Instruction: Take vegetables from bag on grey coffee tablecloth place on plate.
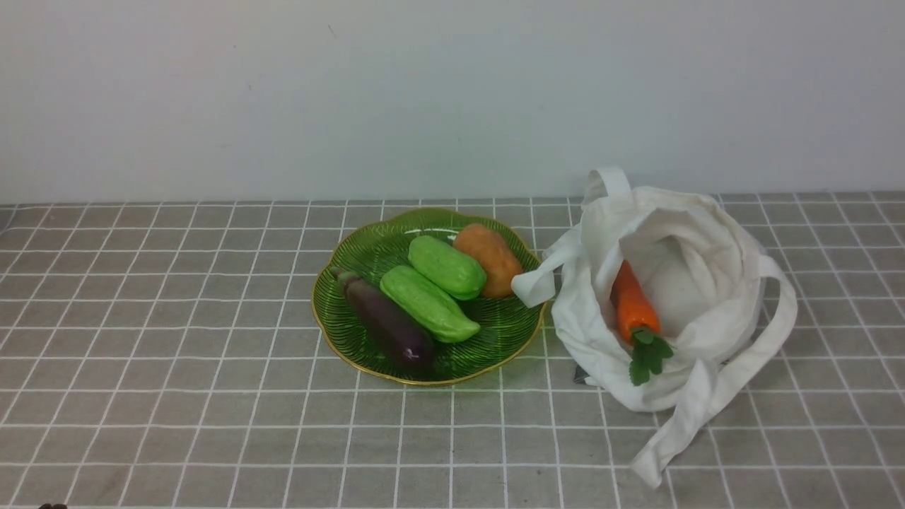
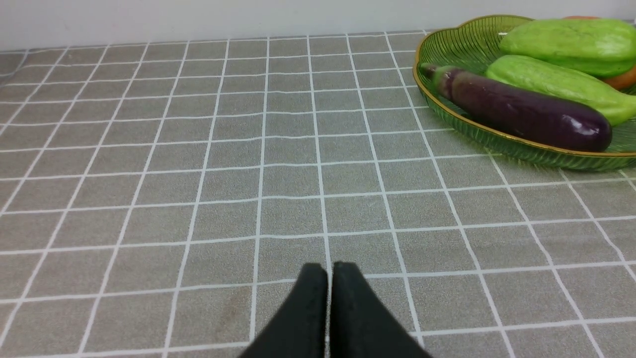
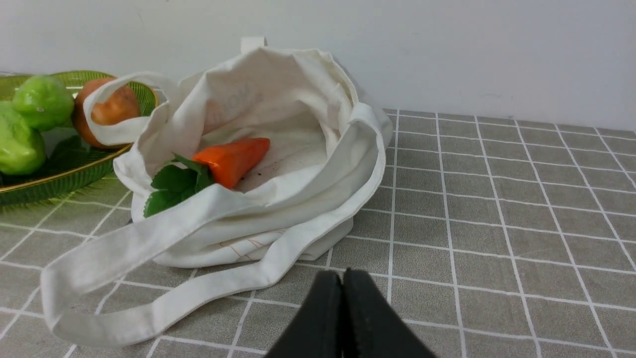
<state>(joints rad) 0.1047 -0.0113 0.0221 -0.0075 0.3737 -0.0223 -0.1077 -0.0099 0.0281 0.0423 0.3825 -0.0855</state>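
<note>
Our right gripper [image 3: 342,278], fingers together like the left gripper's [image 2: 330,271], sits nearer the carrot [image 3: 232,159], which lies inside the bag [image 3: 278,199] with its leaves toward us.

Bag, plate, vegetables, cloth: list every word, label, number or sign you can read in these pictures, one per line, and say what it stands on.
No text can be read in any view.
Bag: a faint pinkish mark shows through its inner wall, too pale and blurred to read.
Plate, vegetables and tablecloth: no lettering, only ribs and grid lines.
</note>
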